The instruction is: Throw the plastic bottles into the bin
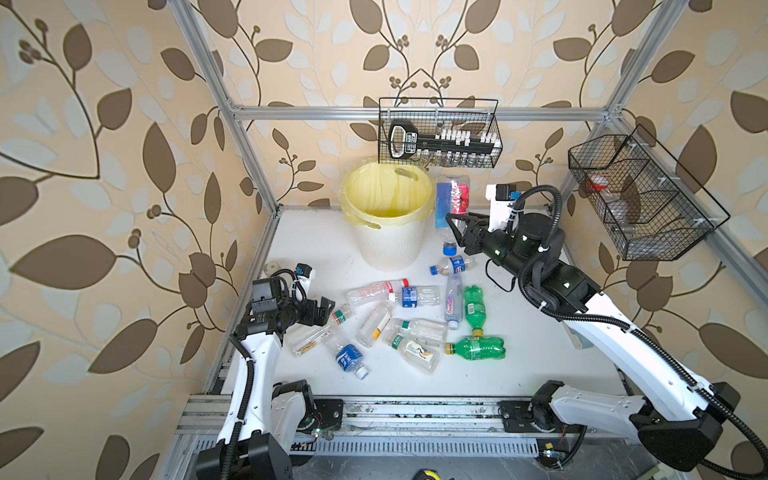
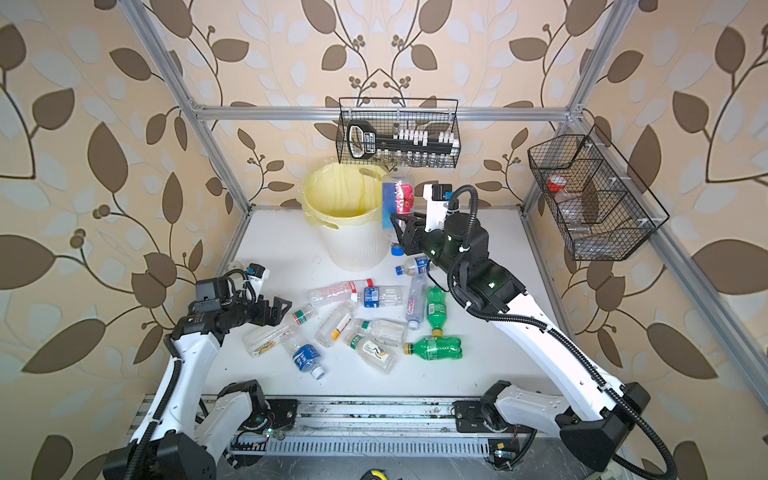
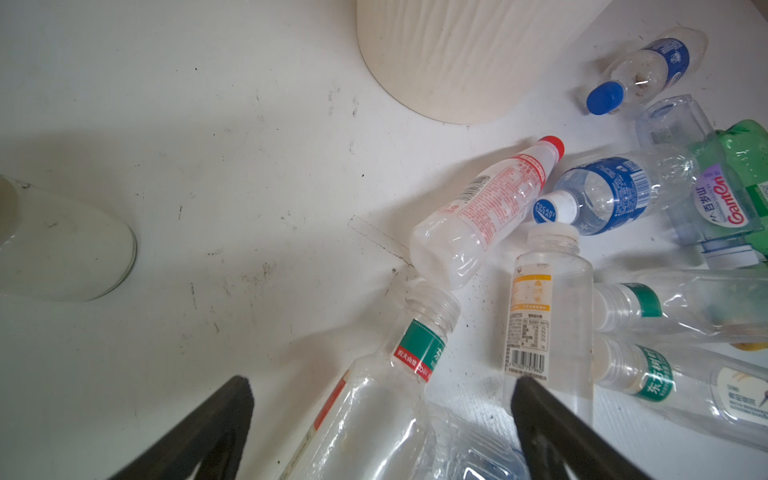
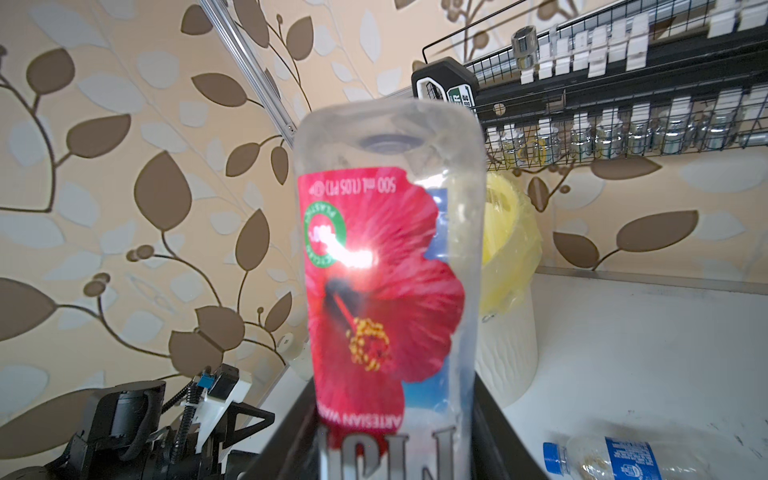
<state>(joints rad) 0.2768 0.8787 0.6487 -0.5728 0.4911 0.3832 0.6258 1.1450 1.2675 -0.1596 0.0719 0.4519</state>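
The right end effector [image 1: 455, 230] is clamped on a red-flowered bottle [image 1: 451, 199], held cap-down just beside the rim of the bin [image 1: 390, 249]. The carry is judged under way. A shift over the bin's mouth, then release, is called for. The left end effector [image 1: 325, 309] is spread wide and empty, by the other bottles [image 1: 415, 296] lying before the bin.

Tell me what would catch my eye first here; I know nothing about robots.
Most striking is the bottle with the red flower label, gripped cap-down by the right gripper just beside the cream bin with its yellow liner at the back of the table. Next comes the jumble of plastic bottles lying mid-table, two of them bright green, with the left gripper open at its edge.
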